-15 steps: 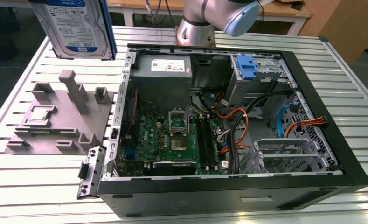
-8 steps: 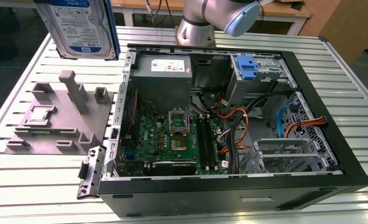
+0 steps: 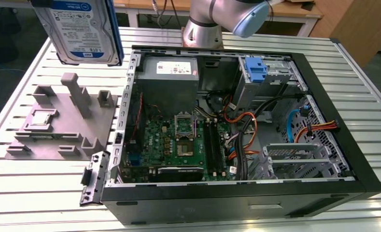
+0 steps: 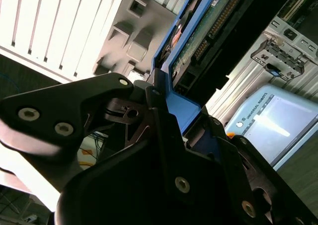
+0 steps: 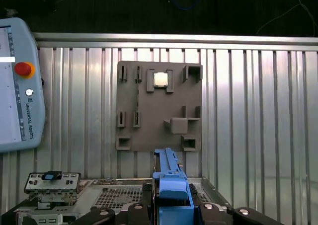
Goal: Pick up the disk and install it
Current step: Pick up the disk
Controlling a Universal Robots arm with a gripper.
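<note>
The black metal fingers [image 4: 161, 125] are closed narrow on the silver-grey rectangular hard disk [image 3: 80, 29] in its bright blue plastic carrier. They pinch the carrier's end edge, so the disk is off the bench and in the air.

In the exterior view the disk hangs outside the open black computer case [image 3: 242, 200], off the case's corner by the grey power-supply box [image 3: 167, 72], toward the exterior view's left. It is above the slatted metal bench [image 3: 35, 193] and the far end of the grey moulded fixture plate [image 3: 55, 130] that lies just beside the case. Its long axis stands close to upright, the white-and-blue label facing the camera.

The relation that matters for installing, as I judge it, is this: the grey metal drive cage with a blue tab [image 3: 261, 72] sits on the opposite side of the case, well apart from the disk, with the power-supply box between them.

The exterior view gives the label face, the silver robot arm [image 3: 222, 17] behind the case, and the case interior with its green motherboard [image 3: 177, 140]. The second wrist view gives the grip itself and the disk's other face, a green circuit board with a row of connector pins. The first wrist view looks along the carrier's blue edge to the fixture plate, where a small square chip [image 5: 160, 79] sits in a pocket, and to a pale blue teach pendant [image 5: 15, 86] on the bench.
</note>
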